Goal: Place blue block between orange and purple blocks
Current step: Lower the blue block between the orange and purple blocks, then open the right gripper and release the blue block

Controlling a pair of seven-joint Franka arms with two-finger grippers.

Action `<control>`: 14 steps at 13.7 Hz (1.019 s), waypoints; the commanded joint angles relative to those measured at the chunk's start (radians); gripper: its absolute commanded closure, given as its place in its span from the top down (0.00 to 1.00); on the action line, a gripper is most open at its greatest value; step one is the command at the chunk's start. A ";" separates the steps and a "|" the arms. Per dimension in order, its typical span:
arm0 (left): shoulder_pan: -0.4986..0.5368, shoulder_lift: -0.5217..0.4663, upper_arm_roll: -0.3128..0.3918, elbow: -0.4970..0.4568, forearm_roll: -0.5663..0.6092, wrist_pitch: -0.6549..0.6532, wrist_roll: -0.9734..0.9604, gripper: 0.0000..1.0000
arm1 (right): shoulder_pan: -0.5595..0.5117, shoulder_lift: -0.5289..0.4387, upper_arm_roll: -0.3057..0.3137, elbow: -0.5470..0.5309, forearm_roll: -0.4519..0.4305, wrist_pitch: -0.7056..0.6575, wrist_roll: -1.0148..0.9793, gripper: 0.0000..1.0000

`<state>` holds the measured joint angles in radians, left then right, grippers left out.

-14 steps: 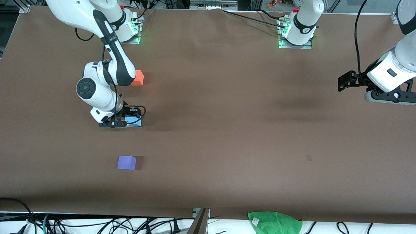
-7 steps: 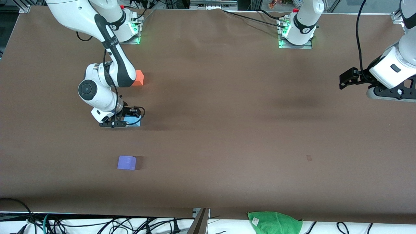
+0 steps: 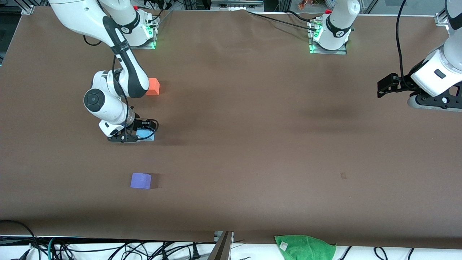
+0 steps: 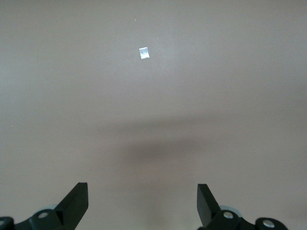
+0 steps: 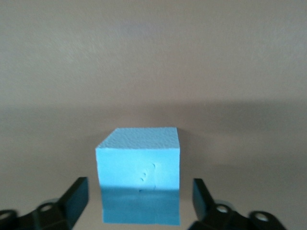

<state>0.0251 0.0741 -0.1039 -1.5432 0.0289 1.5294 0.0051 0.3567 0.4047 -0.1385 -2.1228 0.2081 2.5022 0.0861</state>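
my right gripper (image 3: 139, 136) is down at the table surface, at the right arm's end, and its two fingers (image 5: 72, 196) stand spread apart with a clear gap on each side of the blue block (image 5: 139, 175); nothing is clamped. the blue block sits flat on the brown table cover (image 3: 252, 144) between those fingers, upright, with a few small dents in the face toward my wrist camera. in the front view the blue block (image 3: 146, 135) shows only partly, the rest covered by my own wrist and the black cable looped beside it. the orange block (image 3: 153, 86) lies farther from the front camera than the blue block, roughly in line with it, and my right forearm covers one edge of it. the purple block (image 3: 140, 180) lies nearer to the front camera than the blue block, well apart from it, fully exposed. the blue block thus rests between the orange and purple blocks, a little closer to the orange one. nothing else stands between the three cubes. my left gripper (image 3: 383, 87) waits in the air over the left arm's end of the table, its fingers (image 4: 74, 203) wide apart and holding nothing, with only bare cover and a small pale patch (image 4: 144, 52) below it. a green cloth (image 3: 306, 247) lies at the table edge nearest the front camera, and loose cables (image 3: 108, 249) run along that same edge.
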 commanded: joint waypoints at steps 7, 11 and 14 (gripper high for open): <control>0.006 -0.007 -0.003 0.011 0.008 -0.021 0.018 1.00 | 0.002 -0.289 0.010 0.093 -0.103 -0.243 -0.020 1.00; 0.006 -0.013 -0.005 0.003 0.008 -0.006 0.033 1.00 | -0.002 -0.310 -0.009 0.382 -0.133 -0.650 -0.032 1.00; 0.013 -0.091 -0.003 -0.122 -0.001 0.076 0.033 1.00 | -0.012 -0.299 -0.033 0.568 -0.145 -0.853 -0.066 1.00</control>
<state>0.0254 0.0670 -0.1037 -1.5561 0.0289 1.5407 0.0125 0.3558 0.0682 -0.1590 -1.6753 0.0722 1.7471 0.0605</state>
